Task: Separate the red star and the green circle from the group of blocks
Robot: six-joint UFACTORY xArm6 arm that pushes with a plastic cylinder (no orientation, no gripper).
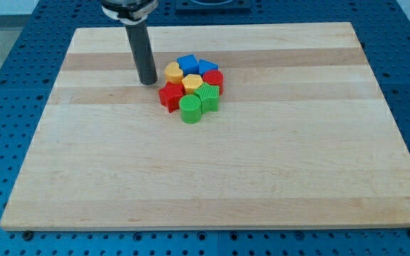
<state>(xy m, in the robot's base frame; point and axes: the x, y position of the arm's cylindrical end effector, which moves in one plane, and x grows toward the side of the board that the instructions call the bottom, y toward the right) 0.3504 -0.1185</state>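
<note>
My tip (148, 82) sits upper left of the cluster; no pincer shows, so its state can't be told. The red star (169, 97) and green circle (189, 109) look light, rigid, slidey; push their upper sides

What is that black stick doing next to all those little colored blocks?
The stick is a robot arm's rod. My tip rests on the wooden board, just to the view's left of a tight cluster of blocks, close to the yellow block and above the red star. The red star and the green circle sit at the cluster's lower-left edge, touching their neighbours, so neither has been separated yet.
</note>
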